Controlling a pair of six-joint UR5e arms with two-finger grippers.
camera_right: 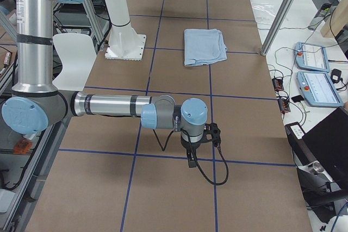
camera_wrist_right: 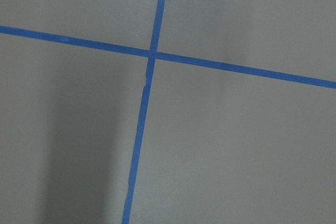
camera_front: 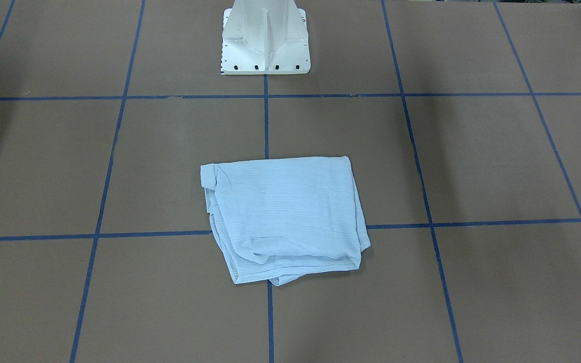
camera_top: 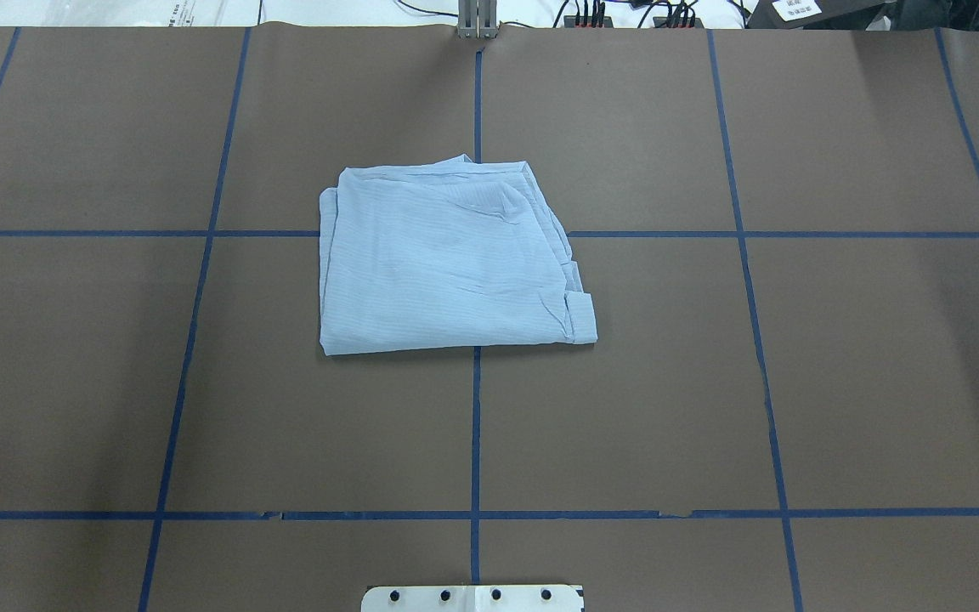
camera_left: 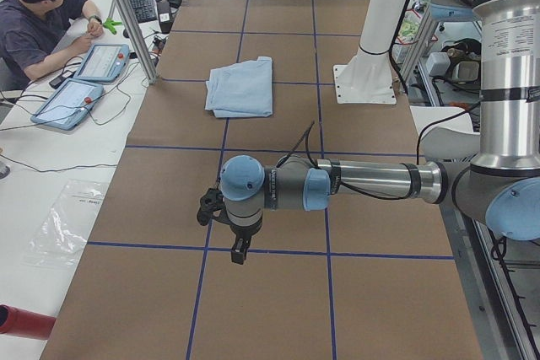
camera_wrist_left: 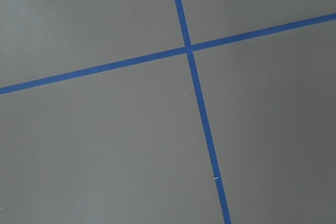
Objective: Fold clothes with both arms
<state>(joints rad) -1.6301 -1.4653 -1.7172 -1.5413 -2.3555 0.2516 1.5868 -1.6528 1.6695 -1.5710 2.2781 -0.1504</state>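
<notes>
I am seeing the shirt (camera_top: 447, 263) lying folded into a flat, rough rectangle on the brown table (camera_top: 795, 382), a little toward 12 o'clock from the middle in the overhead view and covering a crossing of the blue tape lines (camera_top: 474, 425). Its long axis is running from 9 to 3 o'clock. The smooth folded edge is facing 6 o'clock, toward the white pedestal (camera_front: 265, 45), and the loose layered edges are showing at 3 o'clock. Brown surface is showing all round it.

In the side views each arm is reaching out level over its end of the table, with the left gripper (camera_left: 239, 250) and the right gripper (camera_right: 190, 158) pointing down, both well apart from the shirt. I cannot tell how far either claw is parted.
</notes>
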